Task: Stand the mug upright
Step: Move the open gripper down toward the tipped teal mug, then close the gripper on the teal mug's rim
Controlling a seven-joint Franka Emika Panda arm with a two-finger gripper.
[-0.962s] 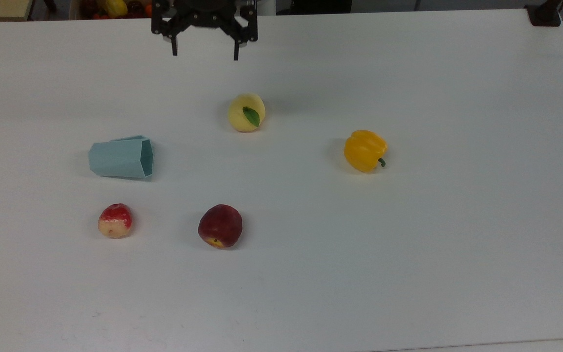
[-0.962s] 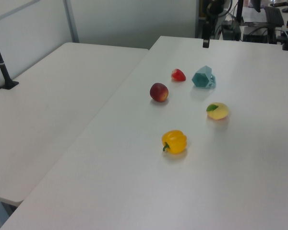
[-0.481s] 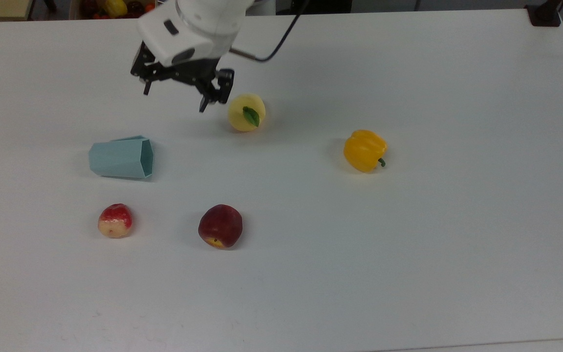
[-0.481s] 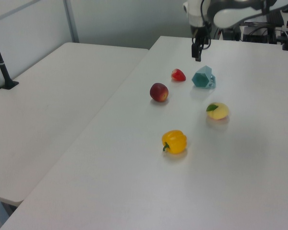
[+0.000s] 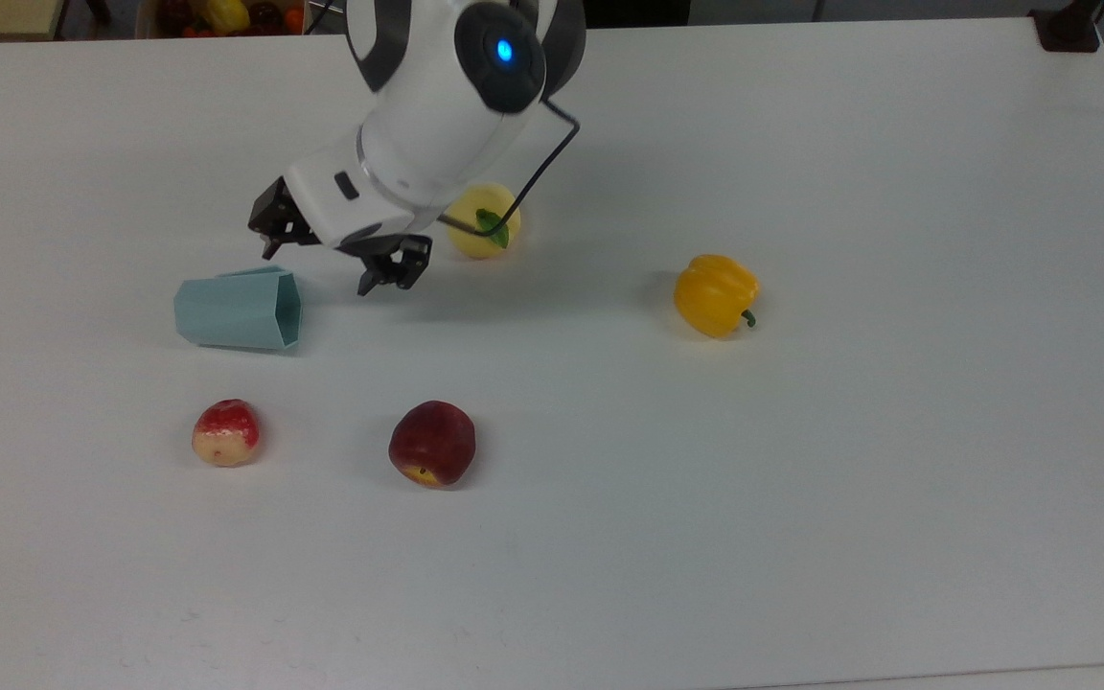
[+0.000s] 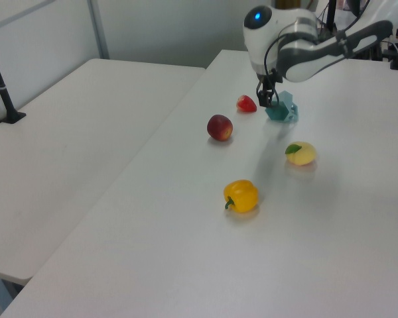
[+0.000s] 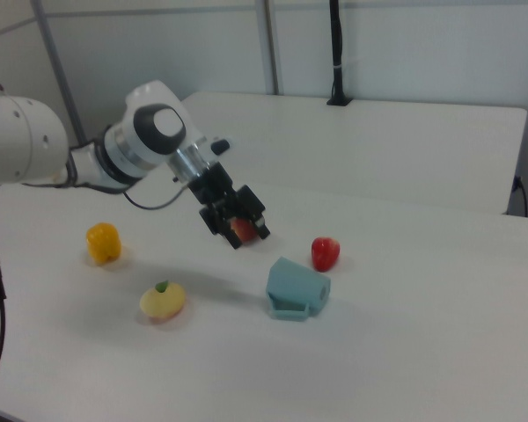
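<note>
The pale blue-green faceted mug (image 5: 238, 309) lies on its side on the white table (image 5: 801, 479), its hexagonal rim facing the top view's right and its handle on the far side. In the right view the mug (image 7: 297, 288) rests with its flat handle against the table. My gripper (image 5: 319, 268) hangs open just above and to the top view's right of the mug's rim, with nothing between its fingers. In the left view the gripper (image 6: 266, 99) stands in front of the mug (image 6: 284, 110). In the right view the gripper (image 7: 238, 230) is above and left of the mug.
A yellow fruit with a green leaf (image 5: 485, 230) lies partly behind my arm. A yellow pepper (image 5: 716, 294) is to the top view's right. A dark red peach (image 5: 432, 444) and a small red fruit (image 5: 225, 433) lie nearer than the mug.
My arm has come down from the table's far edge toward the mug, and the gripper now hangs by its rim, still open. The mug and fruits have not moved.
</note>
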